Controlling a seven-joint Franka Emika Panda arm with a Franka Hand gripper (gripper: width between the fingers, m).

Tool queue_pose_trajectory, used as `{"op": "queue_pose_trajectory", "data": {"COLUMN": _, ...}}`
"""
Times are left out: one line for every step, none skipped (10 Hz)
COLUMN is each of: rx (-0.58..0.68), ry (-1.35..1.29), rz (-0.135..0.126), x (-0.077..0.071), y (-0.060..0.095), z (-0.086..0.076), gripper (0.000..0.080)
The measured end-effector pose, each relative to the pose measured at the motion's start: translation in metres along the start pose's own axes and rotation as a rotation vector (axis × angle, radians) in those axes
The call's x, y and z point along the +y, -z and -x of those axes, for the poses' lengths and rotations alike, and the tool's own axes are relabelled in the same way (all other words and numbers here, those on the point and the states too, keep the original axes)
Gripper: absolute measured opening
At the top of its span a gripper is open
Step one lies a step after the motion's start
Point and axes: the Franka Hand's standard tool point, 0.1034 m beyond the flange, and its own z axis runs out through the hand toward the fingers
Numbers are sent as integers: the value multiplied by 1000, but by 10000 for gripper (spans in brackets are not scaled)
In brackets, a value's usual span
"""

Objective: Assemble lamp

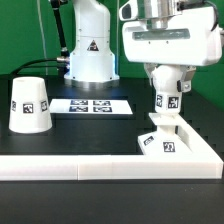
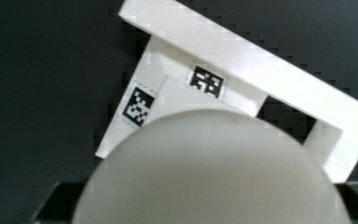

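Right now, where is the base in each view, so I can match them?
Exterior view: the base sits low on the exterior view's right, directly below the held bulb, by the wall's corner.
Wrist view: the base is the tagged white slab beyond the big round bulb, next to the wall.
Shared landmark: the wall corner beside the base.

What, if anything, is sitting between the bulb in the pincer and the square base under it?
Nothing visible. The pincer holds the bulb directly over the base; whether they already touch I cannot tell. The shade stands well off at the exterior view's left, and the marker board lies flat behind.
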Motion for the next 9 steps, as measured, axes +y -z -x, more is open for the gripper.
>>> {"op": "queue_pose_trajectory", "data": {"rx": 0, "ry": 31, "rz": 1, "x": 0, "y": 0, "z": 0, "gripper": 577}}
{"op": "queue_pose_trajectory", "data": {"rx": 1, "ry": 72, "rz": -1, "x": 0, "y": -1, "z": 1, "gripper": 669}}
{"op": "queue_pose_trajectory", "data": {"rx": 9, "ry": 118, "rz": -7, "x": 0, "y": -1, "z": 1, "gripper": 690}}
{"op": "queue_pose_trajectory", "data": {"rx": 10, "ry": 216, "rz": -6, "x": 0, "y": -2, "z": 3, "gripper": 698}}
{"op": "queue_pose_trajectory", "data": {"rx": 14, "ry": 329, "rz": -6, "x": 2, "y": -2, "z": 0, "gripper": 698}}
{"op": "queue_pose_trajectory", "data": {"rx": 16, "ry": 423, "rz": -8, "x": 1, "y": -2, "z": 0, "gripper": 699}}
{"op": "queue_pose_trajectory", "data": {"rx": 17, "ry": 485, "rz": -7, "x": 1, "y": -2, "z": 0, "gripper": 699}}
{"op": "queue_pose_trajectory", "data": {"rx": 17, "ry": 523, "rz": -7, "x": 1, "y": -2, "z": 0, "gripper": 699}}
{"op": "queue_pose_trajectory", "data": {"rx": 17, "ry": 614, "rz": -6, "x": 1, "y": -2, "z": 0, "gripper": 699}}
